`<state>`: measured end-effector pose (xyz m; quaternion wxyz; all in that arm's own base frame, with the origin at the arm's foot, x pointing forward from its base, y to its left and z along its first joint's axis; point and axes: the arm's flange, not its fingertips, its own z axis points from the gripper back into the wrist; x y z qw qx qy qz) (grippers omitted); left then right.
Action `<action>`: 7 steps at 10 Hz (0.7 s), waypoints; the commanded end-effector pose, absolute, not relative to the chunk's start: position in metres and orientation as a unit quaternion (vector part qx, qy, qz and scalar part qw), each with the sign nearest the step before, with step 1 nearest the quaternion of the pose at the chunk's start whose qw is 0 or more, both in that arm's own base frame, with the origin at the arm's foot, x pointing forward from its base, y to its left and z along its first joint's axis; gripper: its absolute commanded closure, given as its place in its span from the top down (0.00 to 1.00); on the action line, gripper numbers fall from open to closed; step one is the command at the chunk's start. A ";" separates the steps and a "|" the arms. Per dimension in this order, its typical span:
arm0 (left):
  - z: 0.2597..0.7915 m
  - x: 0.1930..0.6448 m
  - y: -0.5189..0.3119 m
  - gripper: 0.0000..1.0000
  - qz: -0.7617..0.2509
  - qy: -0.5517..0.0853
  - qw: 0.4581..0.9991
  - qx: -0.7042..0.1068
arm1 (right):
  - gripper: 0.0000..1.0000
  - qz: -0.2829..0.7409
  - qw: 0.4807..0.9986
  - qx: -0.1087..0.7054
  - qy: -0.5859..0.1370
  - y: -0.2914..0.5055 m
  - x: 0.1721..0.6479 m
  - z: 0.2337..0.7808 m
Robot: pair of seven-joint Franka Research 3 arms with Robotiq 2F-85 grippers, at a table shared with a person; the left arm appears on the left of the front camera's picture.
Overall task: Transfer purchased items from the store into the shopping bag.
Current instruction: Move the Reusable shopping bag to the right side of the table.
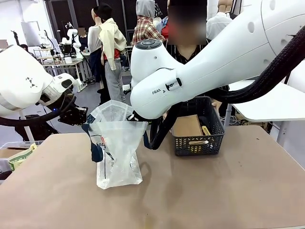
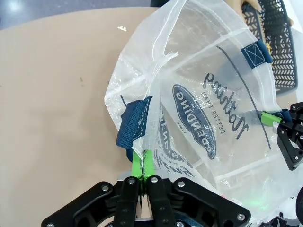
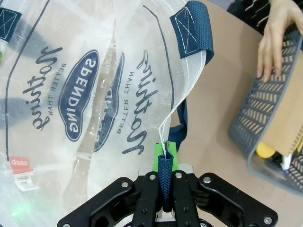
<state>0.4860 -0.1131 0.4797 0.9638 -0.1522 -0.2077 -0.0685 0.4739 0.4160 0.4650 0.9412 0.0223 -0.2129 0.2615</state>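
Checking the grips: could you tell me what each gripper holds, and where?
The shopping bag: left gripper pinches its rim, right gripper its blue handle strap.

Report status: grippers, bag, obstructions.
Left gripper shut on bag rim; right gripper shut on its strap. Bag upright on table, mouth held open, basket beside it. Items in basket. Person's hand on basket rim.

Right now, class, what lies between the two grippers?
The shopping bag, spread between the left gripper and right gripper, both shut on it; the left wrist view shows this.
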 end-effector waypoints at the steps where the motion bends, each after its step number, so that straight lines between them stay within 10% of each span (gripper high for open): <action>1: 0.481 0.485 -0.112 0.00 -0.068 -0.211 0.963 -0.152 | 0.00 0.259 0.942 0.022 -0.211 0.415 0.474 0.463; 7: 0.481 0.485 -0.112 0.00 -0.068 -0.211 0.963 -0.152 | 0.00 0.259 0.942 0.022 -0.211 0.415 0.474 0.463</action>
